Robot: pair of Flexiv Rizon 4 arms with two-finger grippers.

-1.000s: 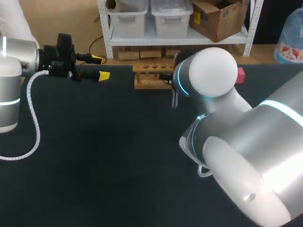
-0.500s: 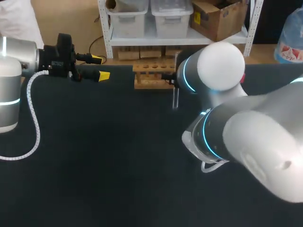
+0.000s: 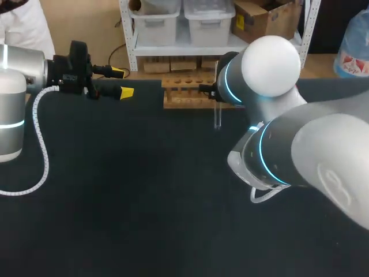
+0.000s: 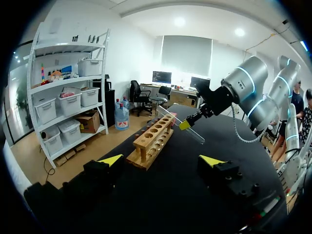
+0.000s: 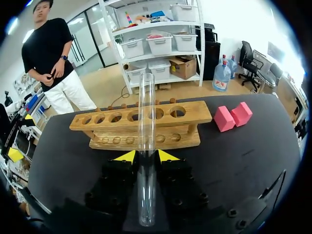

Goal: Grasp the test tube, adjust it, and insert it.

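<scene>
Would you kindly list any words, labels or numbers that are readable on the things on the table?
None: the test tube, the wooden rack, the pink blocks, the left gripper and the right gripper bear no legible print in any view.

Bright, even overhead light; soft glare on the right arm [image 3: 271, 60]

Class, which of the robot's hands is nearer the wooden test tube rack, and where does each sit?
Right. The right hand, shut on the test tube, sits just before the wooden rack; the open left hand is well off to its side.
</scene>
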